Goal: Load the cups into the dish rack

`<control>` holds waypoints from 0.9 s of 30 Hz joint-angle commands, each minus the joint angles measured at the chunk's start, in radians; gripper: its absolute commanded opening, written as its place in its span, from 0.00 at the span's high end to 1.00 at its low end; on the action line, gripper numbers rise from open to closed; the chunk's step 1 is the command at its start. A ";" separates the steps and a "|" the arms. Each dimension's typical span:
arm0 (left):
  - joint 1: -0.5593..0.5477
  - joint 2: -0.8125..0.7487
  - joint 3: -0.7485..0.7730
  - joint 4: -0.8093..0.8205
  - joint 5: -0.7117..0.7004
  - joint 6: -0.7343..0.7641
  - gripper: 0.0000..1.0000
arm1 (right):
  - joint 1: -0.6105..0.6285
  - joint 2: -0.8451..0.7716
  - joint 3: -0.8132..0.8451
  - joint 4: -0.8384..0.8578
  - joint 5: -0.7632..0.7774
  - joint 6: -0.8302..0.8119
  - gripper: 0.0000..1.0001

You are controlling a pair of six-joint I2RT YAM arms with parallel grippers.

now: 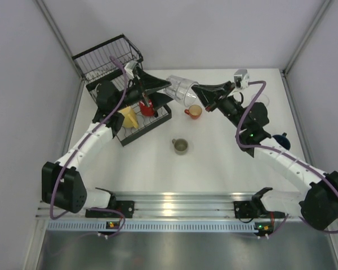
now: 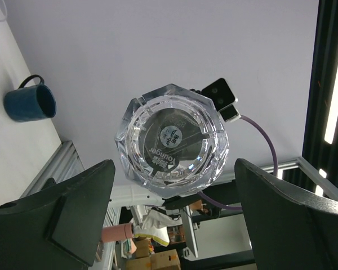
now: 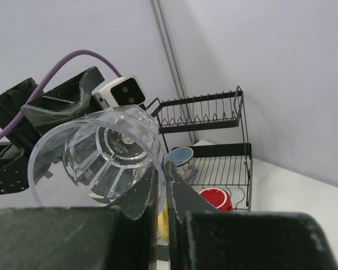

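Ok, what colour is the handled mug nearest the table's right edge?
Dark blue mug; clearest in left wrist view.

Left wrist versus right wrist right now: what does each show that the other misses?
Only the left wrist: the faceted base of the clear tumbler, sitting between the wide-open fingers of the left gripper, and a blue mug off to the side. Only the right wrist: the right gripper pinching the tumbler's rim, and the dish rack holding a red cup and a pale blue cup. Both: the same tumbler, seen from opposite ends.
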 commanded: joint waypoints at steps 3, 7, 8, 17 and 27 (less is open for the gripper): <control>-0.020 0.030 -0.017 0.209 -0.042 -0.105 0.09 | 0.013 0.007 0.044 0.124 -0.048 0.007 1.00; -0.025 0.039 -0.014 0.209 -0.051 -0.107 0.15 | 0.015 0.002 0.035 0.114 -0.056 0.001 1.00; -0.026 0.041 -0.016 0.209 -0.053 -0.107 0.16 | 0.015 -0.004 0.030 0.114 -0.053 0.001 1.00; -0.028 0.050 -0.037 0.209 -0.051 -0.107 0.15 | 0.019 -0.010 -0.014 0.114 -0.083 -0.003 1.00; -0.028 0.027 -0.063 0.209 -0.086 -0.113 0.71 | 0.021 -0.019 -0.034 0.067 -0.071 -0.025 0.99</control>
